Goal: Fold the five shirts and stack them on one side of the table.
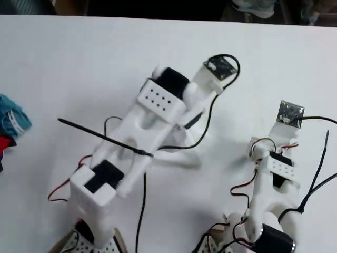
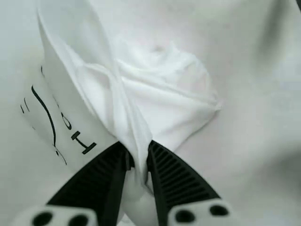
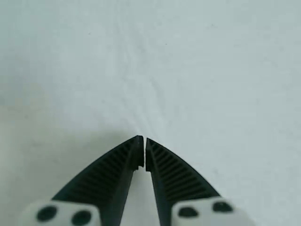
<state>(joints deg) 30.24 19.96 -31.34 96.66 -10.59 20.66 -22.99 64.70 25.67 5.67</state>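
Left jaws tight on crumpled white shirt (image 2: 160,103) with black print; right jaws closed, empty.

coloured clothes (image 1: 10,122): cut by picture edge, far left of left arm (image 1: 131,142); count untellable
white shirt (image 2: 160,94): pinched fold buried inside left gripper (image 2: 138,148); outline beneath left arm lost against table (image 1: 63,63)
black print (image 2: 47,117): partly folded under, unreadable
arm bases (image 1: 95,238): cropped at picture edge, near end of left arm
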